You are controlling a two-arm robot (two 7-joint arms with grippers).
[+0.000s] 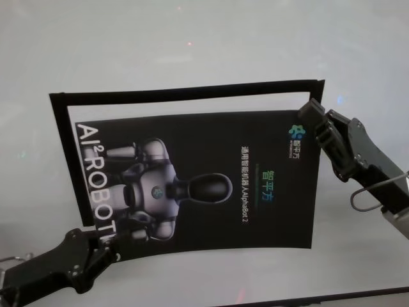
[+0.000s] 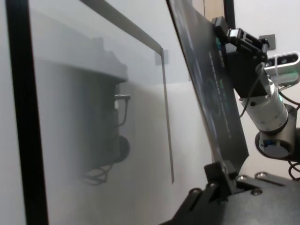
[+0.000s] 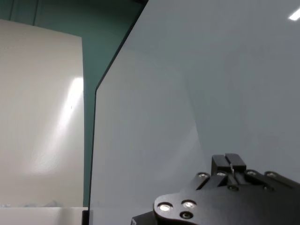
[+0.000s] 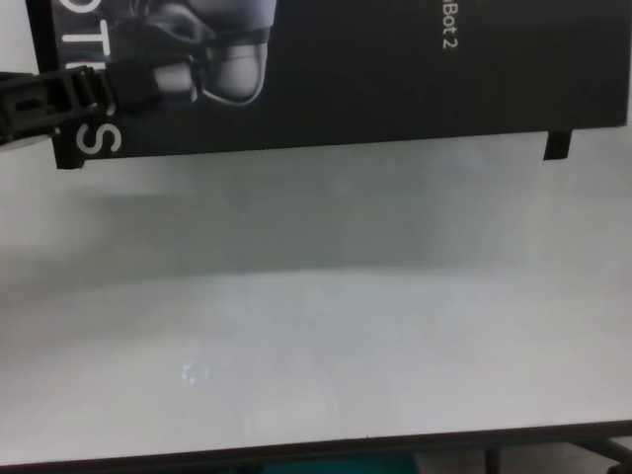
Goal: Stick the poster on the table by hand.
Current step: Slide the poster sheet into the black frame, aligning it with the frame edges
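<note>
Poster placement is in progress: the sheet is held off the table by two opposite corners, and the left wrist view shows it standing clear of the white surface, tilted rather than flat. Holding diagonal corners appears intended to keep the thin sheet taut so that it can be lowered without sagging or creasing. The left gripper is at the poster's near left corner, beside the large white letters, with its claw closed on the sheet edge. The right gripper is at the far right corner, beside the small logo, also pinched on the sheet; its own wrist view shows the fingertips pressed together. A black outline frame is marked on the table; the poster lies skewed inside it, with its far edge short of the frame's far line. The ends of the frame's side lines show from under the poster's near edge. The poster is a thin, flexible rectangle with a dark, slightly glossy print of a grey robot. The table is smooth, plain white and faintly reflective. Both grippers are black, ribbed and rigid, with visible screw heads.
</note>
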